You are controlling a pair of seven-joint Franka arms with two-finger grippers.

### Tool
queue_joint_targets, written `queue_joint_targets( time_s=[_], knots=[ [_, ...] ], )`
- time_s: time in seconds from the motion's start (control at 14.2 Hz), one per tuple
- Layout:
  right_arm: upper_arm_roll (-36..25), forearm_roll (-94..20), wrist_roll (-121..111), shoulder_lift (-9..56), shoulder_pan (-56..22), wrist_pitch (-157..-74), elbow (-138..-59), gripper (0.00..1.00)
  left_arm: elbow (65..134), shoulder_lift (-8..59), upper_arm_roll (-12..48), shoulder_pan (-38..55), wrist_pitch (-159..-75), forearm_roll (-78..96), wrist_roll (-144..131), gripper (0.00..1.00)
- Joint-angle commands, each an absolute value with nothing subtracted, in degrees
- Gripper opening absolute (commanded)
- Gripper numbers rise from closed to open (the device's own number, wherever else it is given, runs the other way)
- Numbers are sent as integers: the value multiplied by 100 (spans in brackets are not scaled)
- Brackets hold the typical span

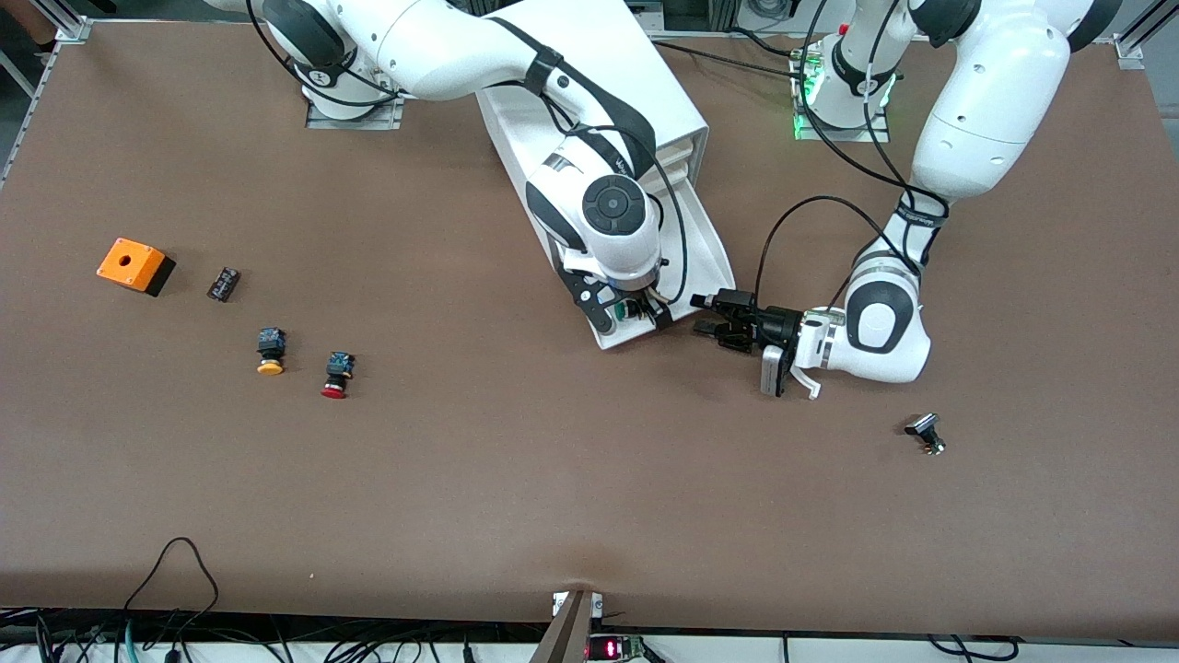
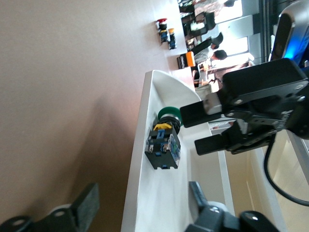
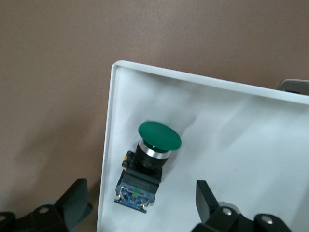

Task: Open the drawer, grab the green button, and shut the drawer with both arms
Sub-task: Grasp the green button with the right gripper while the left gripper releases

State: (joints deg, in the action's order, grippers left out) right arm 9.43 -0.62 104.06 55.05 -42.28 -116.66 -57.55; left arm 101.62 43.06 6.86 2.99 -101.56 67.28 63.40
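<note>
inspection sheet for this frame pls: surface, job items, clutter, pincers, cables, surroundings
Surface: brown table, no spills seen.
Job's things: drawer pulled out of the white cabinet; green button lies in it on its side, near a corner.
Clutter: orange box, small black part, yellow button, red button toward the right arm's end; small black piece toward the left arm's end.
Pincers: right pincer open over the green button; left pincer open beside the drawer's front.
Cables: black cable loops along the left arm; loose wires at the table edge nearest the camera.
Surroundings: people, chairs and bright windows beyond the table.
</note>
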Motion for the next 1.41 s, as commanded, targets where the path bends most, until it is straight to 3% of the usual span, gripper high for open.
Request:
queue_joint_targets(
  time_s=[0.0, 0.14, 0.21, 0.28, 0.42, 0.63, 0.78, 0.99, 1.34],
  knots=[
    [896, -9, 10652, 5756, -4333, -11794, -5537, 99, 9722, 3947, 677, 159, -9889, 5743, 5111, 100],
    [896, -9, 10679, 5818, -4333, -11812, -5537, 99, 9257, 3824, 668, 141, -9529, 4970, 4276, 100],
    [905, -9, 10670, 5836, -4333, -11804, -5537, 94, 9029, 3728, 659, 132, -9432, 4496, 3793, 100],
    [905, -17, 10653, 5836, -4324, -11786, -5537, 83, 8818, 3613, 659, 132, -9335, 4013, 3223, 100],
    [914, -35, 10635, 5818, -4316, -11760, -5528, 48, 8422, 3411, 668, 167, -9194, 3186, 2150, 100],
    [932, -53, 10626, 5801, -4298, -11742, -5511, 23, 7781, 3331, 720, 193, -8879, 1745, 1583, 100],
    [932, -53, 10626, 5792, -4307, -11751, -5502, 0, 7507, 3296, 747, 290, -8579, 989, 848, 100],
    [940, -53, 10635, 5748, -4315, -11725, -5485, 0, 7497, 3235, 765, 325, -8604, 625, -173, 100],
    [897, -53, 10058, 5143, -4184, -11603, -5476, 0, 7453, 3103, 756, 527, -8851, -96, -589, 100]
  ],
)
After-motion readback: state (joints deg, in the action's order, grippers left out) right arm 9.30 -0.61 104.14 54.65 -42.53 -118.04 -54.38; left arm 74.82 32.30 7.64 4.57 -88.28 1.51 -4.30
